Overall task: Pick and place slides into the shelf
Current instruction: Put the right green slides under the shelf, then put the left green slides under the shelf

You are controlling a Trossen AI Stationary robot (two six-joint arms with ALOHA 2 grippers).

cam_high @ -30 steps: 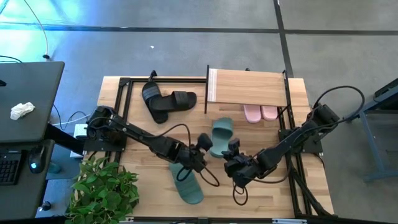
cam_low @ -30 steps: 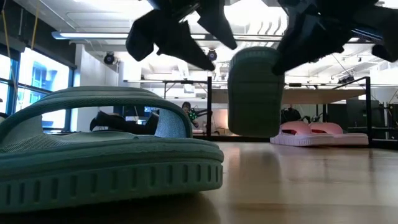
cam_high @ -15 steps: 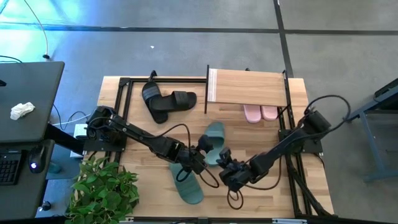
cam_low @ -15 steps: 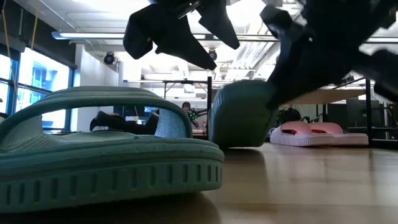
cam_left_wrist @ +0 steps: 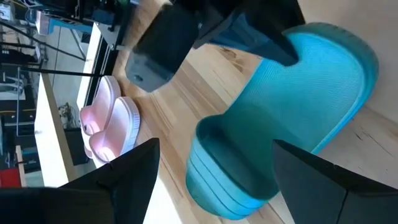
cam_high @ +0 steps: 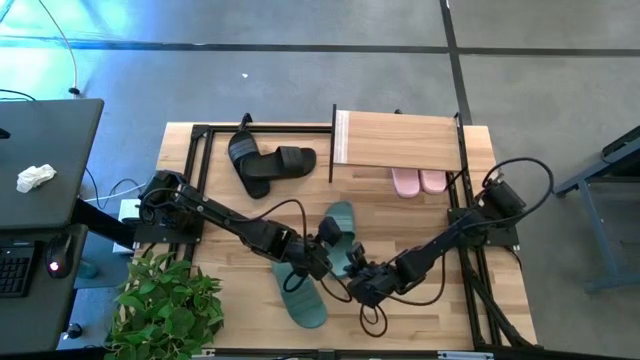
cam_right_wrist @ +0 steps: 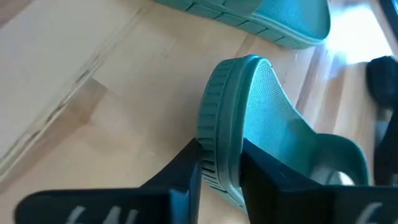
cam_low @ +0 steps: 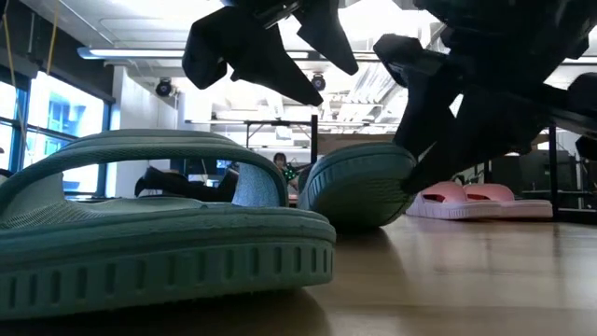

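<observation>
- Teal slide (cam_high: 340, 232): long axis diagonal at frame centre, heel pinched by right gripper (cam_high: 360, 283), partly hidden.
- Left gripper (cam_high: 327, 243): fingers spread, nothing held.

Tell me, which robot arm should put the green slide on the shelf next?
Probably the right. Its end effector is already pinching the edge of the teal-green slide. The left end effector is open beside that slide, holding nothing. The shelf also stands on the right arm's side of the table.
</observation>
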